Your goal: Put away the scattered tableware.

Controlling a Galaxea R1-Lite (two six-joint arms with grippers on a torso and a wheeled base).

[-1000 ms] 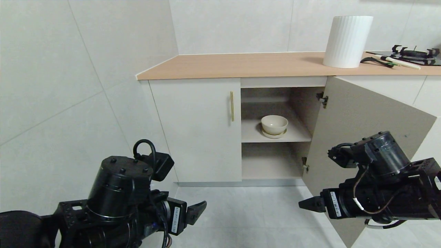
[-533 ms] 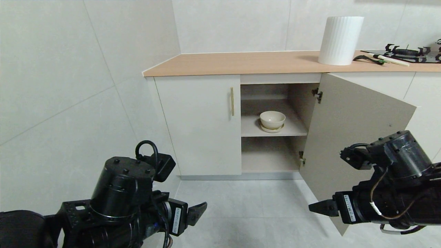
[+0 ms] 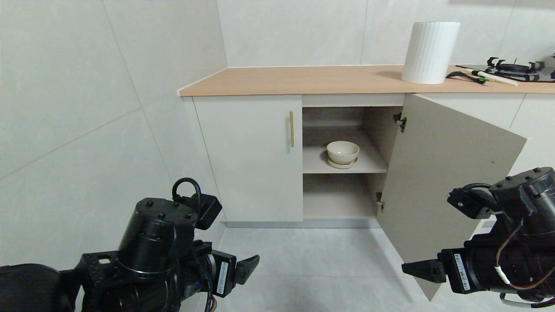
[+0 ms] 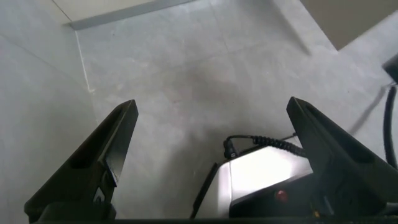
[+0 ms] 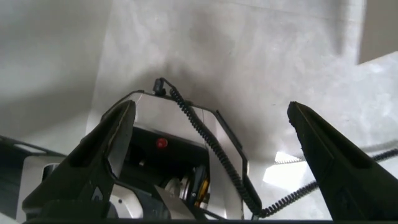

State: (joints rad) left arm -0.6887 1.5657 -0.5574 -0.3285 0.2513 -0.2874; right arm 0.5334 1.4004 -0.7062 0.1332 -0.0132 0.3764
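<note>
A cream bowl point(image 3: 343, 151) sits on a small plate point(image 3: 342, 164) on the upper shelf of the open cabinet point(image 3: 342, 190). Both arms hang low over the floor, well short of the cabinet. My left gripper point(image 3: 248, 265) is at the lower left; in its wrist view it point(image 4: 211, 155) is open, with floor tile and a white housing between the fingers. My right gripper point(image 3: 412, 269) is at the lower right, in front of the swung-out cabinet door point(image 3: 446, 182). It point(image 5: 211, 155) is open too and holds nothing.
The left cabinet door point(image 3: 251, 156) is closed and has a gold handle point(image 3: 291, 128). On the wooden countertop point(image 3: 303, 80) stand a white ribbed container point(image 3: 429, 52), utensils point(image 3: 488, 76) and a stove burner point(image 3: 516, 68). A tiled wall lies to the left, open floor point(image 3: 321, 264) ahead.
The head camera has pulled back, so the cabinet looks smaller. My right arm has moved lower and further right in the picture. The left arm is almost unchanged; bowl and plate have stayed put.
</note>
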